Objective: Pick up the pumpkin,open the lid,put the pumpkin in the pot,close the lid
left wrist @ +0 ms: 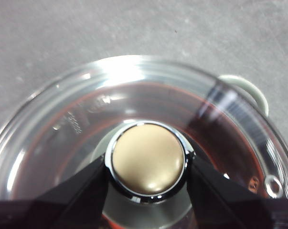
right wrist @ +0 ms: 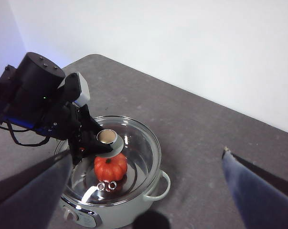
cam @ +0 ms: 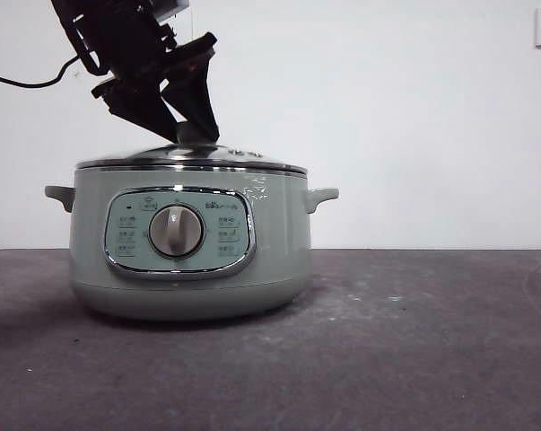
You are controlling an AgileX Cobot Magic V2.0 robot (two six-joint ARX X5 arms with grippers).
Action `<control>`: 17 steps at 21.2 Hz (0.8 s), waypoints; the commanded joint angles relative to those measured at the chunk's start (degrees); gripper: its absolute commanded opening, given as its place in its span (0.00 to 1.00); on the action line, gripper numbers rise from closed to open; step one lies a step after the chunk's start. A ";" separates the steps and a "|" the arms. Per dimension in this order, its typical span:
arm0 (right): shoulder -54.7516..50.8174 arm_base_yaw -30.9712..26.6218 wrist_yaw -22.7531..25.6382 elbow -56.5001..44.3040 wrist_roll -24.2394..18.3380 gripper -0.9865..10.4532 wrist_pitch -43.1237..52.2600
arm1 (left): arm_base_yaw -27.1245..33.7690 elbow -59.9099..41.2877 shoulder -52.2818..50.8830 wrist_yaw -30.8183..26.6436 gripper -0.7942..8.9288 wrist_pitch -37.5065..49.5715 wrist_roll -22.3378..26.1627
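Left gripper has its jaws pinched on the lid's knob, prob to seat it square on the pot. Pumpkin sits inside under the glass already. Right gripper hangs back w/ jaws spread wide, holding nothing.

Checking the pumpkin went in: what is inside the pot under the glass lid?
Through the glass lid, the right wrist view shows the pumpkin inside the pot. The left gripper grips the lid's knob. The pot's floor under the pumpkin is hidden.

lid on pot | fingers at knob, apparently gripping
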 commanded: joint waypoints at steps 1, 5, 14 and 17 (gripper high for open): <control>0.07 0.04 -0.07 -0.02 0.72 0.69 -0.07 | -0.17 0.94 0.20 0.15 0.07 1.86 0.28; 0.07 0.04 -0.07 -0.02 0.72 0.69 -0.35 | -0.15 0.94 0.22 -0.28 0.07 0.55 0.24; 0.07 0.04 -1.77 -0.02 0.76 0.69 -4.90 | -0.15 0.94 0.20 -0.70 0.65 -2.86 0.04; 0.07 0.04 -5.18 -0.02 1.51 0.69 -8.61 | -0.13 0.96 0.07 -0.81 0.66 -3.69 0.04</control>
